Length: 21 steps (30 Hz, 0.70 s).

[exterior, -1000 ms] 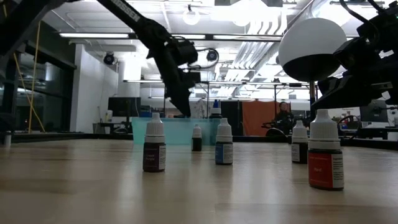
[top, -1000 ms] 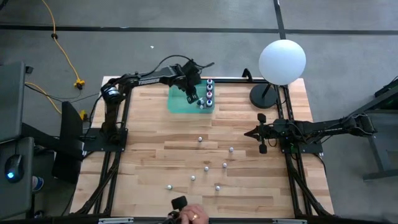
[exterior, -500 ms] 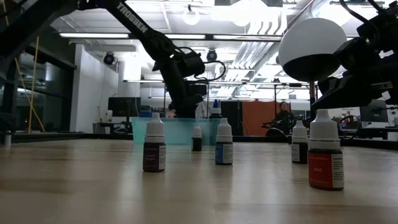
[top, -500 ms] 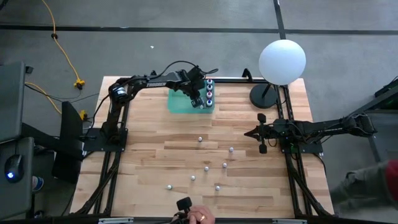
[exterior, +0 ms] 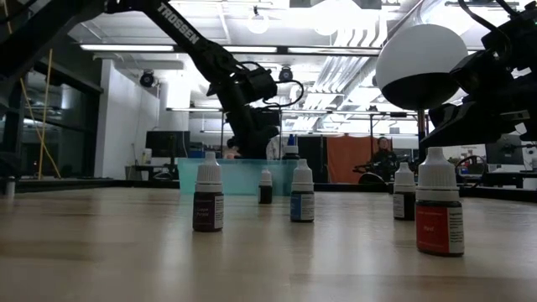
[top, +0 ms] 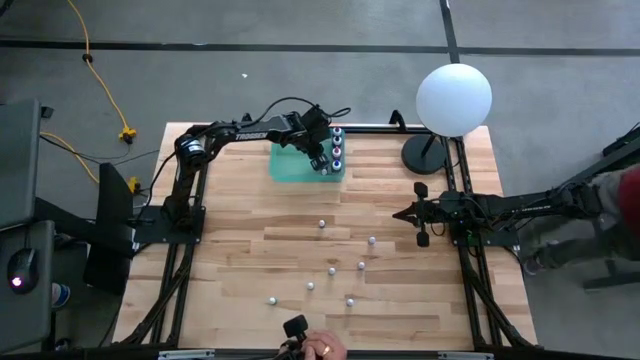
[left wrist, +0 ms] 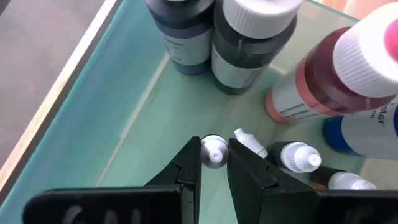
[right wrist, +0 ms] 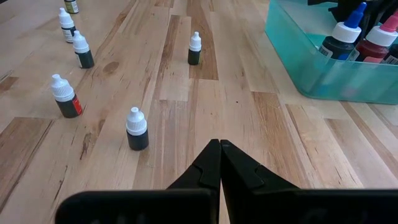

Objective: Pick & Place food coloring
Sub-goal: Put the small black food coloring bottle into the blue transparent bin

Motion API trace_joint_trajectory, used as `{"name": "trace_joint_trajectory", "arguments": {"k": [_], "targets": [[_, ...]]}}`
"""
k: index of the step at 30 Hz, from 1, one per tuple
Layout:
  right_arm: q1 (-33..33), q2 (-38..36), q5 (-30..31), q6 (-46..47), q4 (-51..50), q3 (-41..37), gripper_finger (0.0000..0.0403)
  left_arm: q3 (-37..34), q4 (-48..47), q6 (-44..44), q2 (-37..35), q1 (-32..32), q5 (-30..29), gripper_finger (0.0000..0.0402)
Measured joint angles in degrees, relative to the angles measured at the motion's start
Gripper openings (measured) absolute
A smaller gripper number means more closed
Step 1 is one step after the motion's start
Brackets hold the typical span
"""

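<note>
Left gripper (left wrist: 214, 160) now hanging low inside teal bin (top: 285, 165) at far side of table, having swung in from bin's left over past second. Fingers pinching cap of small food coloring bottle (left wrist: 214, 151), carrying it down among bottles already binned. Release likely next. Seven bottles (top: 332, 270) waiting on table near centre. Right gripper (right wrist: 219, 149) closed, empty, idling at right.

Seven small bottles (exterior: 208, 200) on wooden table (exterior: 252, 260), teal bin (exterior: 235, 177) behind, dark arm (exterior: 220, 71) above bin
</note>
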Motion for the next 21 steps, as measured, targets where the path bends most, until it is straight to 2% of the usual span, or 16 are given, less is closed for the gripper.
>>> {"name": "trace_joint_trajectory", "arguments": {"k": [17, 21], "targets": [[0.0, 0.0, 0.0, 0.0, 0.0, 0.0, 0.0, 0.0, -1.3, -1.0, 1.4, -0.7, 0.4, 0.0049], [0.0, 0.0, 0.0, 0.0, 0.0, 0.0, 0.0, 0.0, -1.3, -1.0, 1.4, -0.8, 0.6, 0.007]]}}
